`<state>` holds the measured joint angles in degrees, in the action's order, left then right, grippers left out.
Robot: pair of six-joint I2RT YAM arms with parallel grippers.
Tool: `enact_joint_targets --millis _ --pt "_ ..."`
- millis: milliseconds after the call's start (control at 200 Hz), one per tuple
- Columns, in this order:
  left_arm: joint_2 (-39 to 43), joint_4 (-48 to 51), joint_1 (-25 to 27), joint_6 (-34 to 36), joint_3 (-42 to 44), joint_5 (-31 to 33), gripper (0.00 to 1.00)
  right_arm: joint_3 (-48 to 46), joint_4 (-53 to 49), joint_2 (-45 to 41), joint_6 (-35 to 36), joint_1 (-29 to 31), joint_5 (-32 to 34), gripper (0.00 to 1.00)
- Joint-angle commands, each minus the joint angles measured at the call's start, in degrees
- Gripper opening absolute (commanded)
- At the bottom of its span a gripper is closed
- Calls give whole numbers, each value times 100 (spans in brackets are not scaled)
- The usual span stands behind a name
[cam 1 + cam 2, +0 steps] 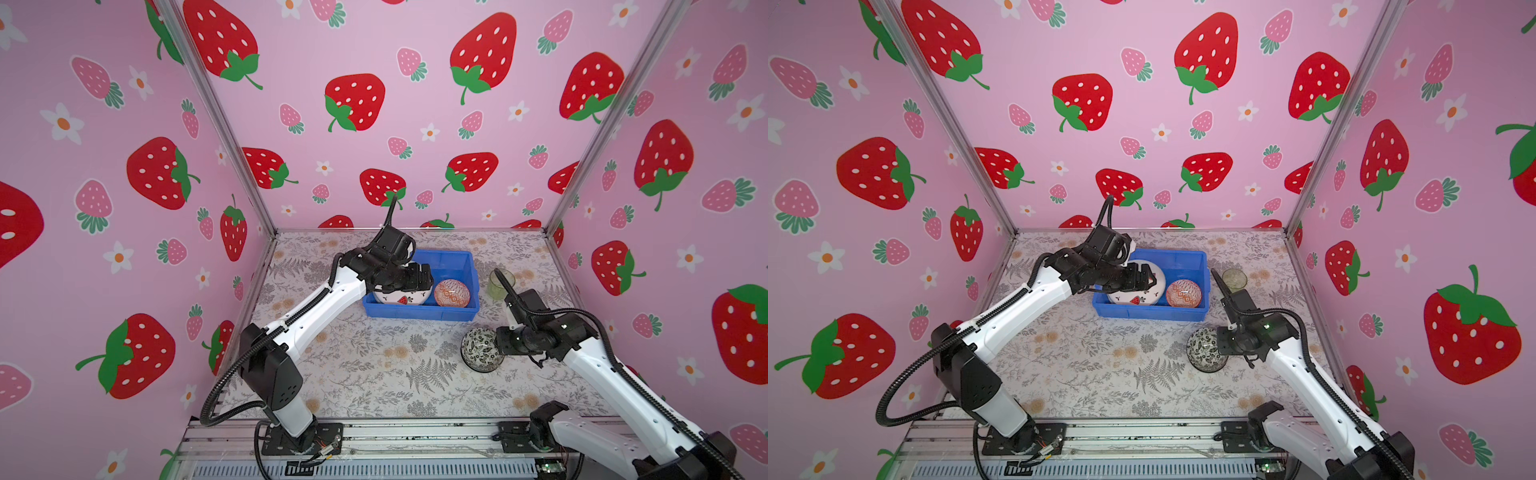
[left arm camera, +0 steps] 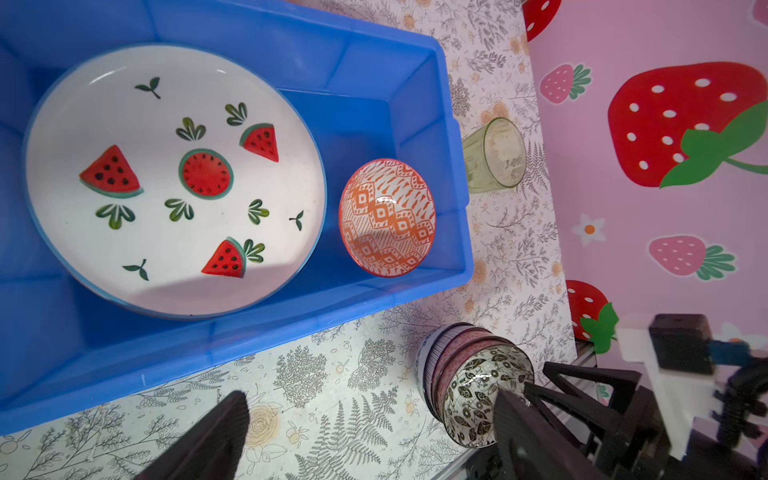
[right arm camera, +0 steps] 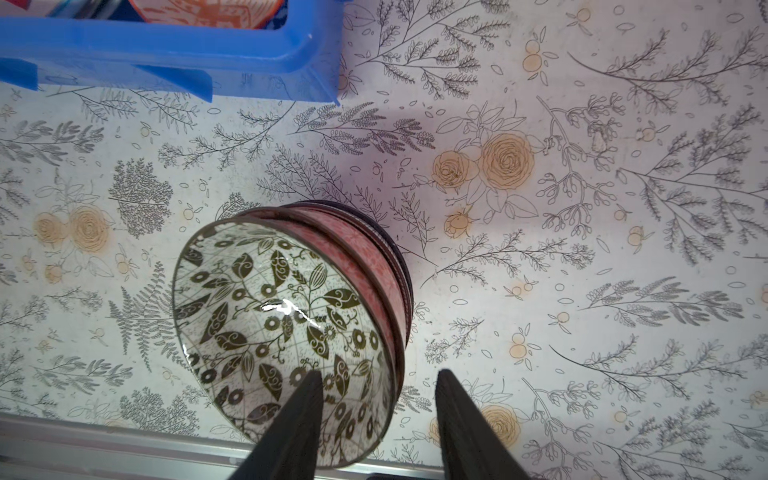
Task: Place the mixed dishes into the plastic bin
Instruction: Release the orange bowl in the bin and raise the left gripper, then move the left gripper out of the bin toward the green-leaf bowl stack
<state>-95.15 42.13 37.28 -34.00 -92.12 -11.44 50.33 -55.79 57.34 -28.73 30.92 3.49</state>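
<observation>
The blue plastic bin (image 1: 453, 255) (image 2: 374, 62) holds a white watermelon plate (image 1: 401, 300) (image 2: 174, 178) and an orange-red patterned bowl (image 1: 452, 293) (image 2: 387, 217). My left gripper (image 1: 419, 276) (image 2: 372, 397) hovers open above the plate, holding nothing. On the table to the bin's front right stands a stack of small bowls (image 1: 480, 348) (image 3: 270, 311), the top one white with black leaves. My right gripper (image 3: 378, 374) (image 1: 496, 345) straddles that bowl's rim, one finger inside and one outside, with a gap still showing. A green tumbler (image 1: 500, 284) (image 2: 494, 156) stands right of the bin.
The floral table (image 1: 374, 365) ends at a metal rail (image 1: 395, 432) along the front, just in front of the bowl stack in the right wrist view. Pink strawberry walls (image 1: 665, 208) close in the left, back and right sides.
</observation>
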Motion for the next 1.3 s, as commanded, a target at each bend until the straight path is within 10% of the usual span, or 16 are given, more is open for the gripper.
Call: enact_joint_targets --millis 0,1296 --pt "154 -196 -33 -148 175 48 94 -126 143 75 -27 28 105 45" --pt "-399 -543 -107 -248 243 -534 94 -23 430 377 61 37 27 15"
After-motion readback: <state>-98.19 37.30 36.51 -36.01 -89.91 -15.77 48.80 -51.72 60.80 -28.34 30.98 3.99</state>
